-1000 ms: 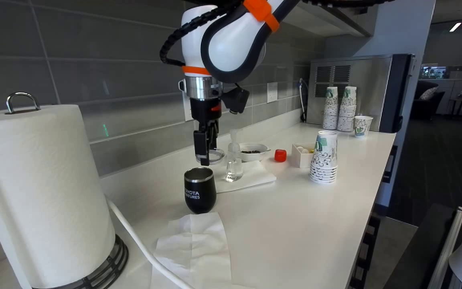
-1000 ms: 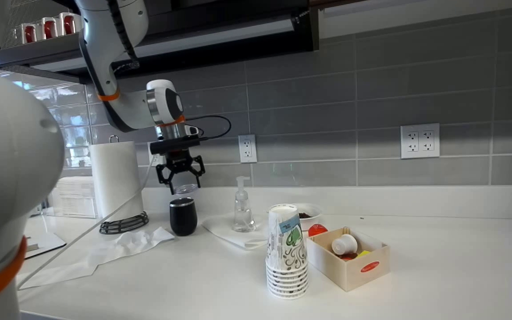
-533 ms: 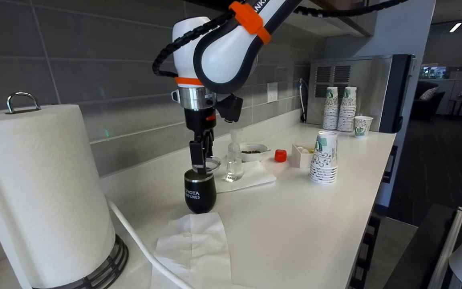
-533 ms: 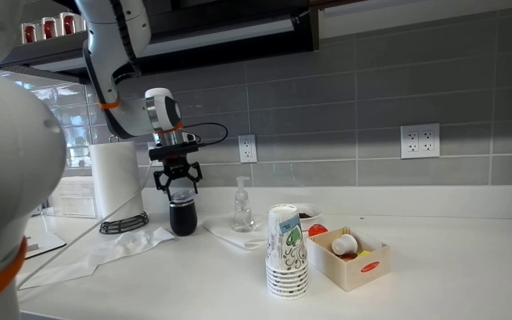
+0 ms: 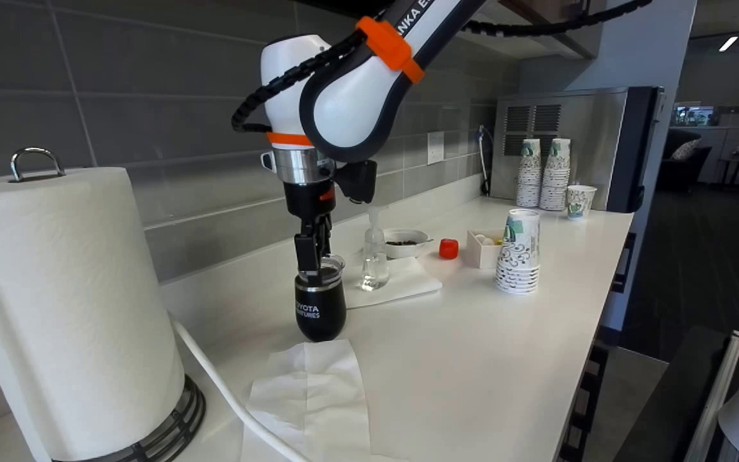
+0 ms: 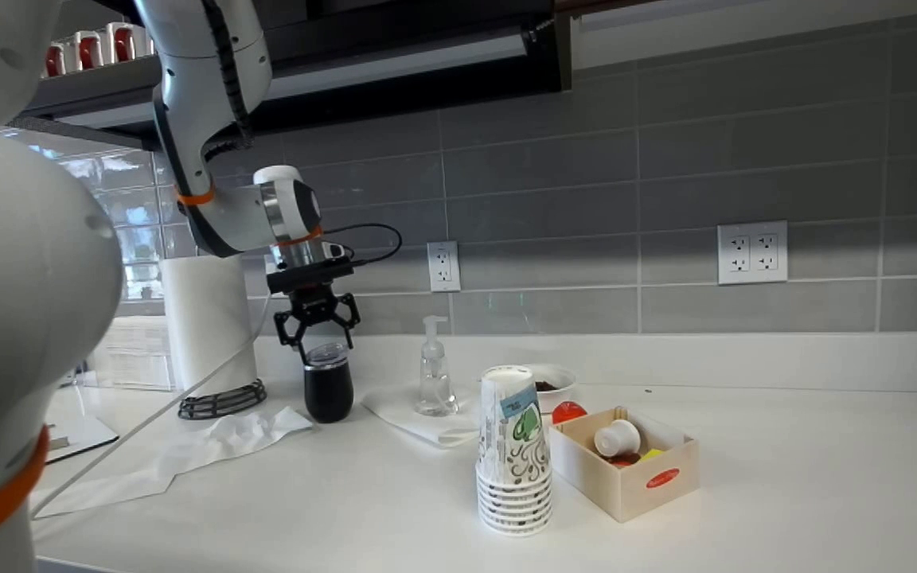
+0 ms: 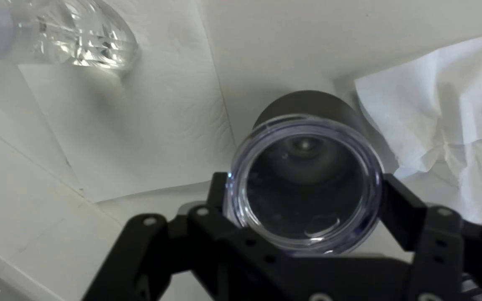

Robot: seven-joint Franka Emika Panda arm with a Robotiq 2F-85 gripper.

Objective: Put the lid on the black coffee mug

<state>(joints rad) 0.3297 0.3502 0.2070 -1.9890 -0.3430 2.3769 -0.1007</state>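
Wrist view gives me the lid (image 7: 306,187) from above: a clear round disc with a thick, purple-tinted edge that catches the light, see-through enough that the dark inside of the black coffee mug (image 5: 320,314) shows beneath it. My hand (image 7: 304,191) is clasping it, one finger at each side of that edge. In both exterior views the lid is right at the mug's mouth, over a shiny metal rim; whether it sits on that rim I cannot tell. The mug stands upright, white lettering on its side. A crumpled paper towel (image 5: 331,382) lies just beside its base, and a clear pump bottle (image 6: 435,378) stands near. Farther along the counter (image 6: 809,477) are stacked paper cups (image 6: 513,454) and an open wooden box (image 6: 653,500).
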